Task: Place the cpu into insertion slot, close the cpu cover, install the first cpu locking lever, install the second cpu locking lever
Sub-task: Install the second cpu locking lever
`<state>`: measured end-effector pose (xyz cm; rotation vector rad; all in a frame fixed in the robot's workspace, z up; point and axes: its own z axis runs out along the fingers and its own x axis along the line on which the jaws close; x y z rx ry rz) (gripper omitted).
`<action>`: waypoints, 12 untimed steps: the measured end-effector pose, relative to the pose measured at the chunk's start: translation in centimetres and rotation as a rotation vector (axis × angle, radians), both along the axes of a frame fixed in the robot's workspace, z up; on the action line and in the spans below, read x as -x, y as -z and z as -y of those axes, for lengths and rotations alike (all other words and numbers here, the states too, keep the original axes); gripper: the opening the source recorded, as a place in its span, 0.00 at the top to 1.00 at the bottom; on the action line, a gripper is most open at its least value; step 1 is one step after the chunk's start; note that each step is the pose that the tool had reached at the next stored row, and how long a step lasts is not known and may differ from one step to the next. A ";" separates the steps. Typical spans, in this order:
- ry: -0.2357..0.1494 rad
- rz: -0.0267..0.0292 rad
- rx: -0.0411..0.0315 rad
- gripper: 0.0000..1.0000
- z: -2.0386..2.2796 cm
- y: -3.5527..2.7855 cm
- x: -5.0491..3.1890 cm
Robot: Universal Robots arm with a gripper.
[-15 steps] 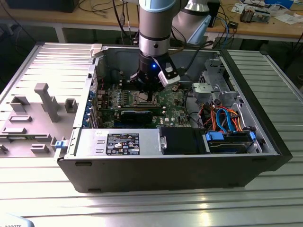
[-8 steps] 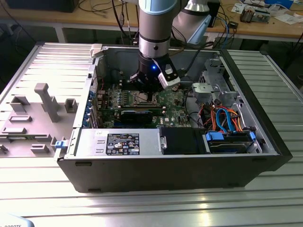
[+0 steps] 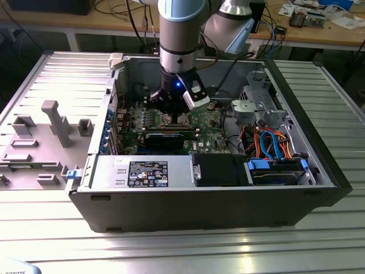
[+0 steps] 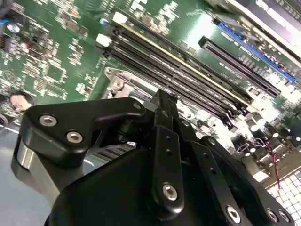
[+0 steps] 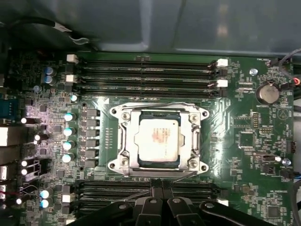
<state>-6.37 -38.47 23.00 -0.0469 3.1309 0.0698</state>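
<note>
The cpu (image 5: pixel 159 141), silver-topped, lies flat in the insertion slot (image 5: pixel 155 165) on the green motherboard (image 5: pixel 240 165). The cpu cover (image 5: pixel 126 141), a silver frame, lies down around it. Thin wire levers run along two opposite sides of the frame, one (image 5: pixel 160 104) by the far memory slots, one (image 5: pixel 162 174) by my fingers. My gripper (image 5: pixel 162 186) is shut with nothing seen between its black fingers, its tip just off the socket's edge beside that nearer lever. In the second wrist view the gripper (image 4: pixel 162 96) points down at the socket's silver corner. In the exterior view the gripper (image 3: pixel 173 108) hangs low over the socket.
Long black memory slots (image 5: pixel 146 75) flank the socket on two sides. A coin battery (image 5: pixel 267 92) sits nearby. Inside the open computer case (image 3: pixel 319 165), a black graphics card (image 3: pixel 165 138) and blue and orange cables (image 3: pixel 274 145) lie close by. A grey fixture plate (image 3: pixel 51 123) lies at the exterior view's left.
</note>
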 end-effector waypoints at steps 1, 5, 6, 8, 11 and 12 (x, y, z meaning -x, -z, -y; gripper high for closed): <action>0.000 0.0000 -0.0018 0.89 0.00 0.09 0.26; -0.001 -0.0001 -0.0081 0.89 0.06 0.29 0.94; -0.001 0.0000 -0.0115 0.89 0.11 0.31 1.05; -0.002 0.0000 -0.0190 0.89 0.30 0.32 1.09; -0.002 0.0000 -0.0282 0.89 0.71 0.33 1.09; -0.002 -0.0001 -0.0285 0.89 0.78 0.33 1.09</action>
